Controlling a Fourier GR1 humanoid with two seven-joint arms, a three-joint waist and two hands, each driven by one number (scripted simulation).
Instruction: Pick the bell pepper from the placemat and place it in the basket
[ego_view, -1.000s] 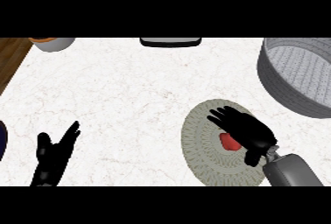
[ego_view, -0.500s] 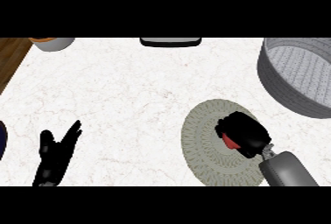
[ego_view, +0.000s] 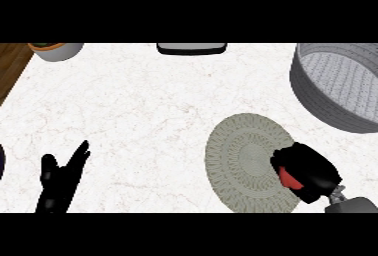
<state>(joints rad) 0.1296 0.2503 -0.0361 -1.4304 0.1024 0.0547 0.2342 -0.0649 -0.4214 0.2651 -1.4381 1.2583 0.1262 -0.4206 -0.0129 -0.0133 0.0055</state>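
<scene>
Your right hand (ego_view: 308, 171) is curled around the red bell pepper (ego_view: 289, 177) at the placemat's (ego_view: 247, 161) right edge. The basket (ego_view: 334, 87) lies up and right of it, nearest this arm. Your left hand (ego_view: 59, 179) rests open at the lower left.

— How is the surface (ego_view: 148, 110) laid out?
— The placemat (ego_view: 240, 160) is set at the near right, with the basket (ego_view: 339, 85) behind it at the far right.
— And the bell pepper (ego_view: 288, 177)?
— It is found over the placemat's right edge, enclosed by the right robot hand (ego_view: 306, 170). The left robot hand (ego_view: 59, 180) is seen at the near left.
</scene>
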